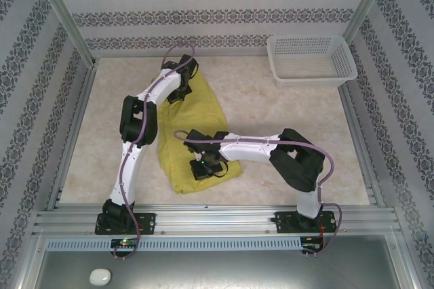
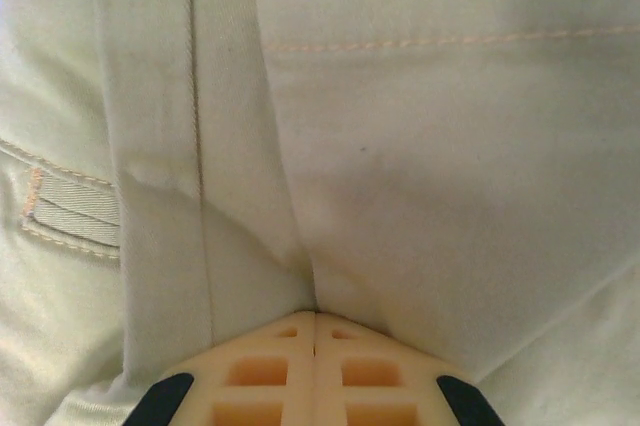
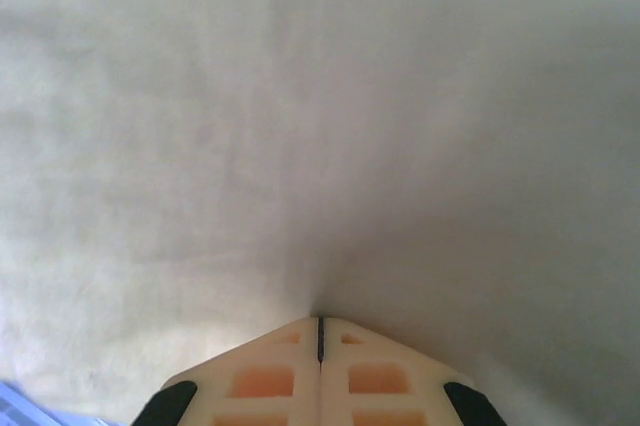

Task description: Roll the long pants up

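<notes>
One white basket (image 1: 308,80) stands at the table's (image 1: 285,112) far right corner. One pair of long pants (image 1: 203,109) lies left of centre, well apart from it. The left jaws and the right jaws are each clenched on its cloth.

From my right wrist camera I see the right gripper (image 3: 319,326) with its jaws pressed together, tips nosed against the long pants (image 3: 300,126), the pale, smooth cloth shadowed just around them.
</notes>
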